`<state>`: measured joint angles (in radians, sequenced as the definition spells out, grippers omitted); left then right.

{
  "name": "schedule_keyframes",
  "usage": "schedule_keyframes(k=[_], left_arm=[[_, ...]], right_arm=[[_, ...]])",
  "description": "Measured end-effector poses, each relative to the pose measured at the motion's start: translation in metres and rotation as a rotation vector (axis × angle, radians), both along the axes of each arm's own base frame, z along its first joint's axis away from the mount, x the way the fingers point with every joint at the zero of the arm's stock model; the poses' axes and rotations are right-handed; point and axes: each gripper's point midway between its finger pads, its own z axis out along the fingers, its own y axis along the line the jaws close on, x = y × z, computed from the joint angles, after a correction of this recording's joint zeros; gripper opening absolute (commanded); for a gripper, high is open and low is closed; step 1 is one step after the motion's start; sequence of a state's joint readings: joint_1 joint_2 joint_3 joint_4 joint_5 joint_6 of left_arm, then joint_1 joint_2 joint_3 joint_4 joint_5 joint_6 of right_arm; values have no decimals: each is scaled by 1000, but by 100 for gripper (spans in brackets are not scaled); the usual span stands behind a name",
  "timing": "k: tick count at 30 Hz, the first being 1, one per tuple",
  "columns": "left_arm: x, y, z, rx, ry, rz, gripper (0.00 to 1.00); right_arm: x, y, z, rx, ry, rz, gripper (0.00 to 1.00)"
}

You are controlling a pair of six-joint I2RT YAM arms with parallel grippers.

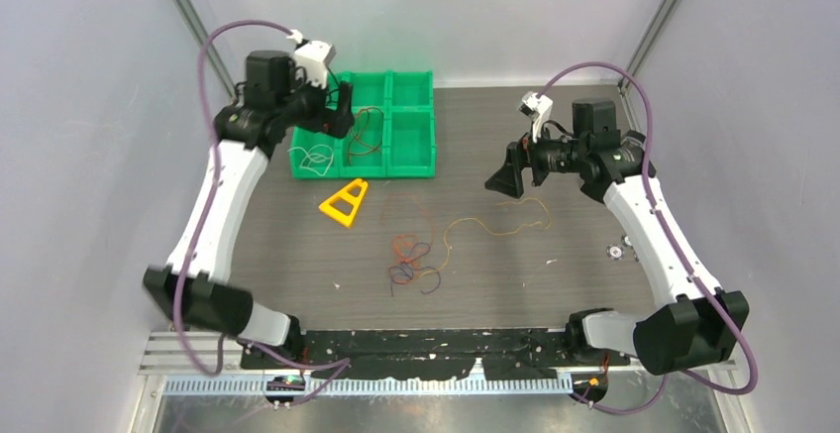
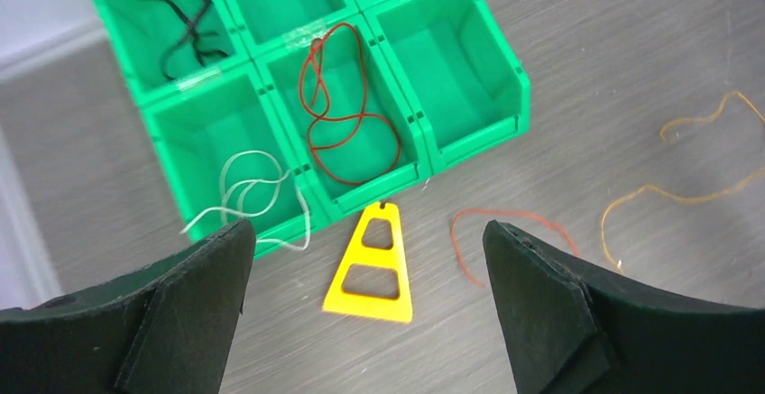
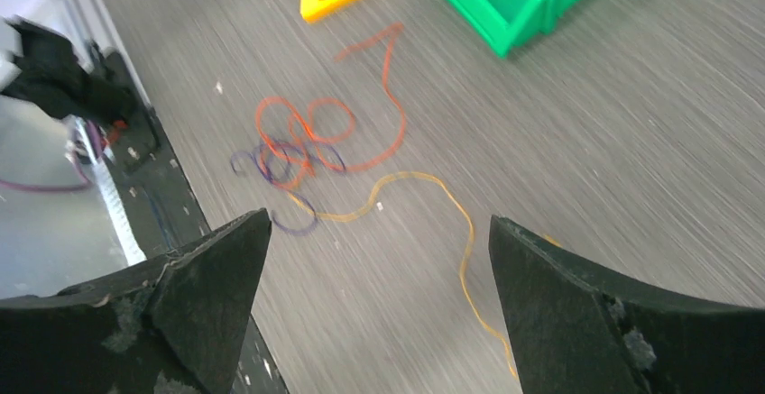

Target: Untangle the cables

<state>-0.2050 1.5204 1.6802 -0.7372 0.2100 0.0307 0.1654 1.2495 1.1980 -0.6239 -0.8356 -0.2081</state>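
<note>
From above, the job looks partly done. A red cable (image 1: pixel 365 134) and a white cable (image 1: pixel 317 159) lie in the green bins (image 1: pixel 411 146) at 11 o'clock. A tangled clump (image 1: pixel 411 260) of orange and purple cables waits mid-table, with a yellow cable (image 1: pixel 495 223) at its 2 o'clock. My left gripper (image 1: pixel 335 116) hangs over the bins. My right gripper (image 1: pixel 507 175) hangs at 2 o'clock.

My left wrist view shows my jaws wide apart, holding nothing. A black cable (image 2: pixel 180 24) sits in the bin at 11 o'clock.

My right wrist view shows wide, empty jaws too, with the tangled clump at 10 o'clock.
</note>
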Motion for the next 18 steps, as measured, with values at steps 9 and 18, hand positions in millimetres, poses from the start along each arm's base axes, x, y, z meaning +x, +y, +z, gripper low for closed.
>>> schedule_keyframes(k=[9,18], left_arm=[[-160,17,71,104,-203,-307,100],[-222,-22,-1,113,-83,-676,100]], right_arm=[[-33,-47,-24,-319,-10,-1,100],[-54,-73,-82,-506,112,60,94]])
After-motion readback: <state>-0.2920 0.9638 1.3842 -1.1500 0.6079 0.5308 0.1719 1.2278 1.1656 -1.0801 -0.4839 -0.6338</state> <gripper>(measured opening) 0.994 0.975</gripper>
